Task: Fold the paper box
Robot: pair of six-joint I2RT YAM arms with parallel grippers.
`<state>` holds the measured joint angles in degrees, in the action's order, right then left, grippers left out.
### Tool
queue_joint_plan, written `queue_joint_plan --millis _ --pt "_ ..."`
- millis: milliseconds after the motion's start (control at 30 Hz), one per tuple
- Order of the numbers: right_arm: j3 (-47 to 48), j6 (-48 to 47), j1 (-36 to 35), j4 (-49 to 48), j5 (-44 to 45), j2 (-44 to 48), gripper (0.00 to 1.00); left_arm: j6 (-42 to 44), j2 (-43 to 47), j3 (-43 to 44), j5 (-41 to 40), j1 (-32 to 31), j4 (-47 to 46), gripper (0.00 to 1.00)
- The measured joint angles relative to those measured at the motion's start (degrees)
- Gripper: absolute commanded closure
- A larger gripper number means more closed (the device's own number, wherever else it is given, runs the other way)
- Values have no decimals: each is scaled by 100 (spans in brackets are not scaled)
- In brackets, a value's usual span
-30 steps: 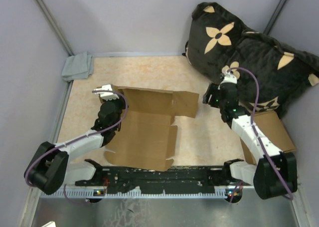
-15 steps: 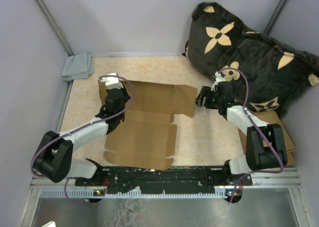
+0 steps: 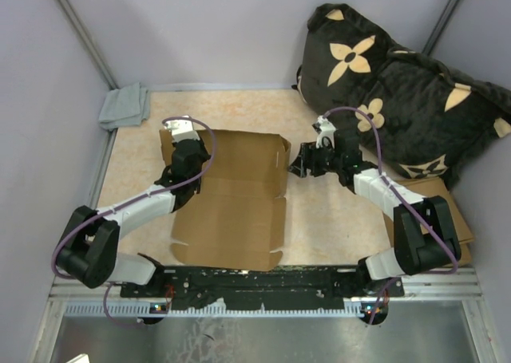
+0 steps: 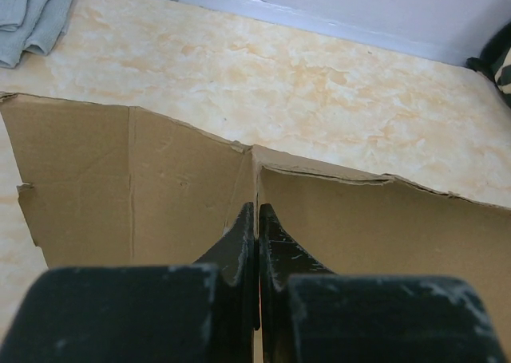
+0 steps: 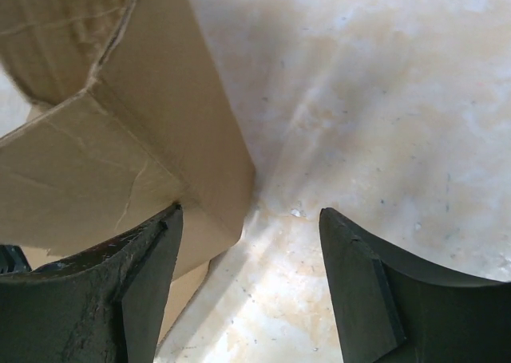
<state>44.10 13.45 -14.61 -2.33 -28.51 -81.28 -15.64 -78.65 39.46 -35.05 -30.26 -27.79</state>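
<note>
The paper box [image 3: 239, 203] is a brown cardboard die-cut lying mid-table, with its rear panel and right side flap raised. My left gripper [image 3: 188, 144] is shut on the cardboard at the box's rear left. In the left wrist view its shut tips [image 4: 257, 210] pinch the cardboard at the standing rear panel's left edge, where the side flap meets it. My right gripper [image 3: 297, 165] is open beside the box's right rear corner. In the right wrist view the raised flap [image 5: 120, 140] touches one finger [image 5: 152, 259], and the other finger [image 5: 359, 275] hangs over bare table.
A dark pillow with tan flowers [image 3: 399, 84] fills the back right corner. A grey cloth [image 3: 125, 105] lies at the back left. Flat cardboard pieces [image 3: 447, 211] lie under the right arm. Grey walls enclose the table on three sides.
My right gripper has swung left to the box's right flap, which is now folded forward instead of sticking out to the right. My left gripper has moved back, with the rear panel raised.
</note>
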Motion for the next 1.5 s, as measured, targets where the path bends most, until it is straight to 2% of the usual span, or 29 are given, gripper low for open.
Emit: queue_joint_plan --millis 300,700,867,1100,1333,1500 --pt "37 -142 -68 -7 -409 0 29 -105 22 -168 17 0 -151 100" --pt "17 -177 -153 -476 -1246 343 26 -57 730 -1661 564 2 -1720 100" --pt "17 -245 -264 -487 -1335 348 26 186 1056 -2417 881 2 -2691 100" --pt "17 -404 -640 -317 -1093 348 27 400 1067 -2964 1078 0 -3665 100" --pt "-225 -422 -1121 -251 -315 452 27 544 1051 -3042 1012 -2 -3832 100" --pt "-673 -275 -1191 -332 -46 826 26 588 1054 -3040 970 -26 -3823 100"
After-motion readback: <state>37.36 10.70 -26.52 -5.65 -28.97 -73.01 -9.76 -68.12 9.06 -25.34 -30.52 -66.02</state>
